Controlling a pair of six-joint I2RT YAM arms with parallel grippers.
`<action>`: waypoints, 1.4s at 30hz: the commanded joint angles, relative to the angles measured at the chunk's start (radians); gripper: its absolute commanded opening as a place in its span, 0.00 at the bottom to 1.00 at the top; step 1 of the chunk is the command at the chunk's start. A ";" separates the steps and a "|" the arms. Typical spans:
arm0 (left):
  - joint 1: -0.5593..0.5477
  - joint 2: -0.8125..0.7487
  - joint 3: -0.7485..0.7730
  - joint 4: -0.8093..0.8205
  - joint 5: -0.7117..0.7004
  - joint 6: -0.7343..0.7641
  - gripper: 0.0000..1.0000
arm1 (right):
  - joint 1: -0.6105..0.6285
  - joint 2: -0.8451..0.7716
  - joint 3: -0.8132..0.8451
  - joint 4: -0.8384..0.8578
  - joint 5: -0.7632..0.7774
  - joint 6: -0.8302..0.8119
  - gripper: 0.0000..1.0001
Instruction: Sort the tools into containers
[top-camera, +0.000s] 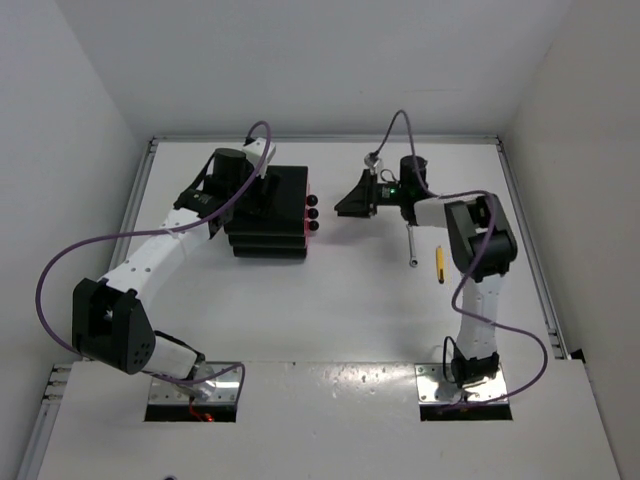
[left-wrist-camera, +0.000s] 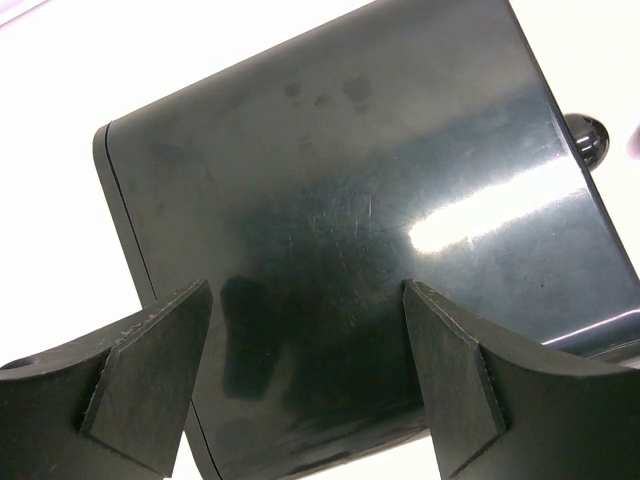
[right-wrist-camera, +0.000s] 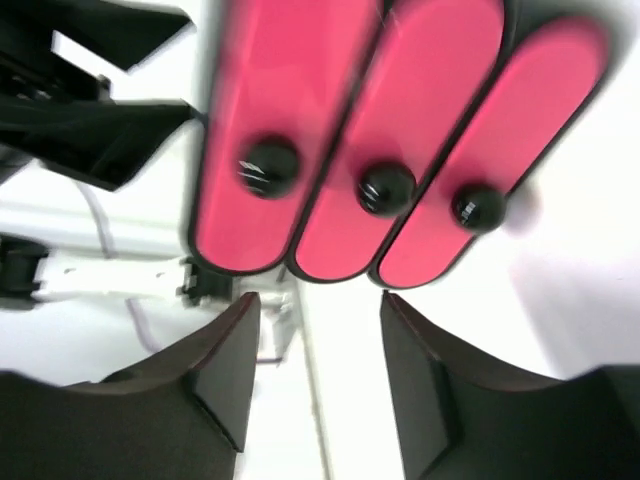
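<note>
Right tool part open, empty, near pink drawers; left tool wide over drawer unit.

— What sort of place am I driving in today?

— A robotics lab test cell, going by my feeds. Plain white walls box in a white table. I see the left arm and right arm bolted to metal plates at the near edge, with purple cables looping loose.
</note>
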 joint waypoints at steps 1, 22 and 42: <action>0.000 -0.022 0.008 -0.034 0.006 -0.005 0.84 | -0.031 -0.161 0.084 -0.436 0.075 -0.458 0.50; 0.000 -0.022 0.008 -0.034 -0.003 -0.015 0.84 | 0.075 -0.011 0.187 -0.133 0.122 0.042 0.61; 0.000 0.015 -0.002 -0.025 -0.003 -0.015 0.84 | 0.122 0.075 0.225 0.178 0.064 0.298 0.58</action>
